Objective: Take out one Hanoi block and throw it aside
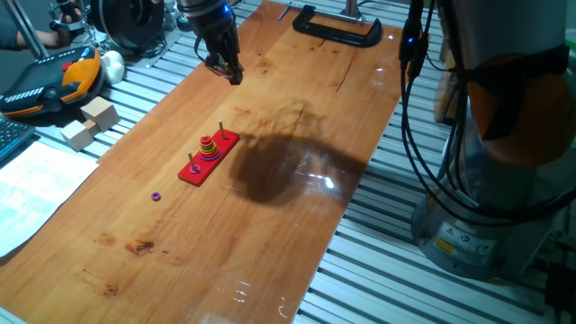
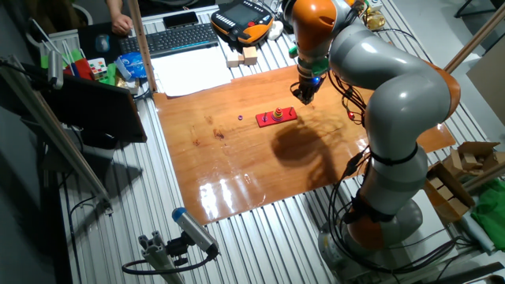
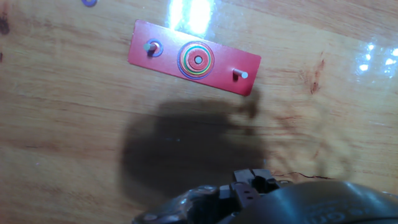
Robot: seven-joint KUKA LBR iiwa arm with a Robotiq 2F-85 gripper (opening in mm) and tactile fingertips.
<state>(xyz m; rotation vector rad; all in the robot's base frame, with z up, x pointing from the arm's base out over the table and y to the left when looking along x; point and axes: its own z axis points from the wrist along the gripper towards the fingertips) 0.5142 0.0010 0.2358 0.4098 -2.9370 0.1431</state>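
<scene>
3 thin pegs (image 3: 239, 74) on flat red base (image 3: 161, 50), glossy wood table (image 1: 297, 216).

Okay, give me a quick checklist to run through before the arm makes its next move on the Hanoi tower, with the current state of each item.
1. Red base flat on the wooden table: ok.
2. Ring stack seated on the middle peg: ok.
3. Small ring on one end peg, other end peg bare: ok.
4. Purple ring lying loose on the table, apart from the base: ok, one block looks already out.
5. Gripper raised above the table, away from the tower: ok.
6. Gripper open or shut: shut.
</scene>
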